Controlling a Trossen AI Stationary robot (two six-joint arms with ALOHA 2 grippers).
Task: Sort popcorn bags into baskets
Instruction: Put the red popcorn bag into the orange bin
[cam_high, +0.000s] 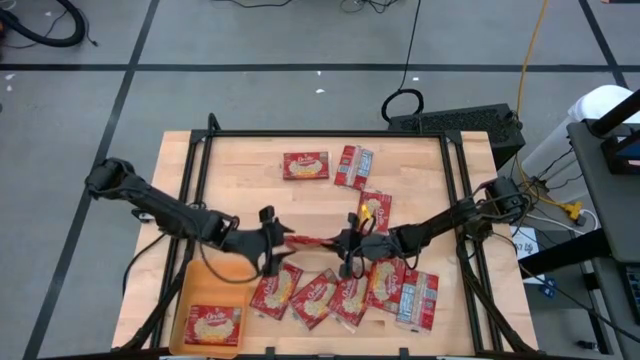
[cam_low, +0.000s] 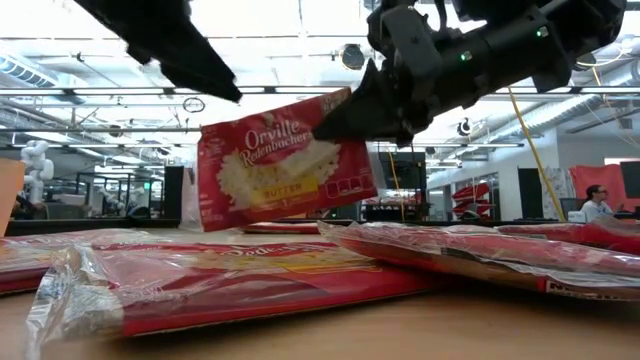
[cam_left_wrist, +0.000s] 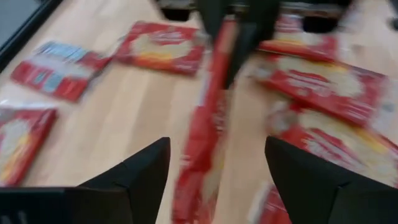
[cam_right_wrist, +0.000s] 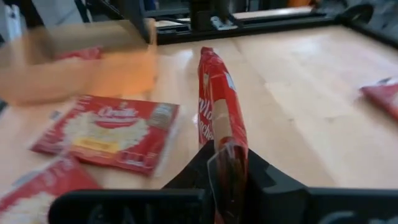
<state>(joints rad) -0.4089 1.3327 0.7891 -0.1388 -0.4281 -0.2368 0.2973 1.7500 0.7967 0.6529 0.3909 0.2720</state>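
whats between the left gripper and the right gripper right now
A single popcorn bag, held edge-up off the table. The right gripper is shut on one end; the left gripper is open at the other. The high view shows it spanning the gap.

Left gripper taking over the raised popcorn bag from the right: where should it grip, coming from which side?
Judging by pose, grip the free end of the raised popcorn bag. It hangs on edge above the table, the right gripper shut on its other end. The open left gripper already faces that thin edge; come straight in, fingers either side of the flat faces.
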